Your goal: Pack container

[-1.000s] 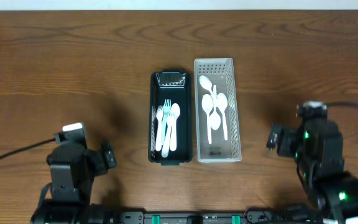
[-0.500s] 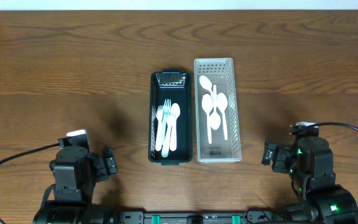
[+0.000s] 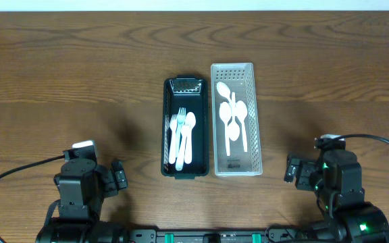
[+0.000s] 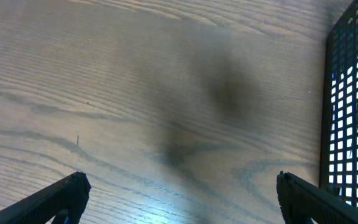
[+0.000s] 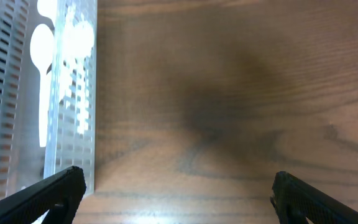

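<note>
Over the table (image 3: 46,67), left arm (image 3: 76,189) and right arm (image 3: 338,181) sit folded, fingers (image 4: 58,200) apart.

text: none legible; labels: none legible; numbers: none legible

Dark wood-grain table (image 3: 59,61), possibly laminate.

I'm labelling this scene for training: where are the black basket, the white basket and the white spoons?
black basket (image 3: 186,86): overhead view, on its far end wall.
white basket (image 3: 238,75): overhead view, on the bare floor at its far end.
white spoons (image 3: 225,112): overhead view, on the bowl of one spoon.
</note>
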